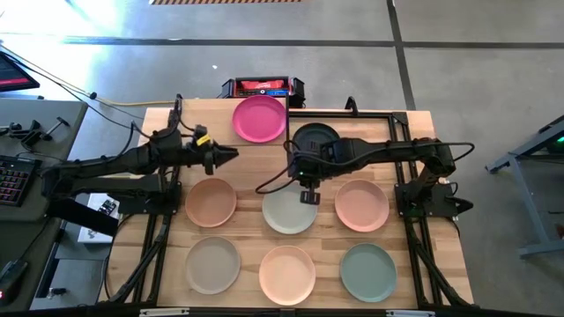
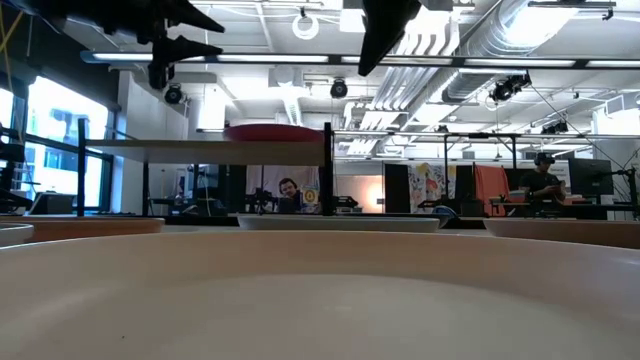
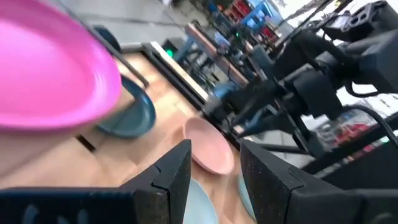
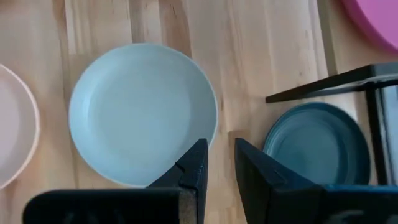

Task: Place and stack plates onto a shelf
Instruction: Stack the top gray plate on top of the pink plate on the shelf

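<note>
Eight round plates show in the high view. The magenta plate point(image 1: 259, 118) lies on the light-wood shelf point(image 2: 200, 149) at the table's far side. A dark grey plate point(image 1: 315, 136) lies on the tabletop inside a black metal frame point(image 1: 388, 114). Six lie flat on the table: peach point(image 1: 211, 201), pale sage point(image 1: 289, 211), salmon point(image 1: 361, 204), beige-grey point(image 1: 212, 264), peach point(image 1: 286, 274), muted green point(image 1: 367, 272). My left gripper point(image 1: 231, 155) hovers open and empty near the shelf's near edge. My right gripper point(image 4: 221, 168) points down, open and empty, high above the pale sage plate's point(image 4: 143, 112) far rim.
A red and black box point(image 1: 262, 86) sits beyond the table's far edge. A keyboard and tools point(image 1: 13, 167) lie on a bench to the left. In the low view a plate rim point(image 2: 320, 290) fills the foreground, and people sit in the room behind.
</note>
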`<control>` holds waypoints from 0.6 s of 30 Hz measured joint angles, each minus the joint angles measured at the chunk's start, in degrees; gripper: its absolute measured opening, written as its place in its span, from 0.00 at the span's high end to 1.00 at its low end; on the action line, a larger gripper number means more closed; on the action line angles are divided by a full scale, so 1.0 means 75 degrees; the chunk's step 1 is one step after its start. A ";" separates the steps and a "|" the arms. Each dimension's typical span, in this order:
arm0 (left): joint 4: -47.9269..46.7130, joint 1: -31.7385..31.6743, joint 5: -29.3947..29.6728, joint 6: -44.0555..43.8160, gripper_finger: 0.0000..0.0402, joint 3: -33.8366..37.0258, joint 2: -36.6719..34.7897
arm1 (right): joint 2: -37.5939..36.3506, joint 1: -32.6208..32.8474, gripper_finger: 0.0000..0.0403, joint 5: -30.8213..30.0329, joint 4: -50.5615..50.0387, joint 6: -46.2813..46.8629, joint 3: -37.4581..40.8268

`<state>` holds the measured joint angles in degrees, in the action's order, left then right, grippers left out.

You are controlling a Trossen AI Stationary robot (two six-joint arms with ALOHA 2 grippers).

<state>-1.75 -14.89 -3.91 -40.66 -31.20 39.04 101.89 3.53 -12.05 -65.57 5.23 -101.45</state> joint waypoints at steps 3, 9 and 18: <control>0.0025 0.0197 -0.0017 -0.0151 0.69 0.0000 0.0175 | 0.0000 -0.0003 0.85 0.0246 -0.0070 0.0253 0.0000; 0.0532 0.0990 -0.0206 0.0277 0.69 0.0000 0.0774 | 0.0000 0.0012 0.85 0.0554 -0.0475 0.0703 0.0000; 0.1861 0.1948 -0.0115 0.1772 0.69 0.0000 0.1939 | 0.0003 0.0197 0.85 0.0829 -0.1043 0.1176 0.0000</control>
<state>12.21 -0.28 -4.78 -27.37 -31.20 53.58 101.91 5.01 -5.83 -73.40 14.05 -101.45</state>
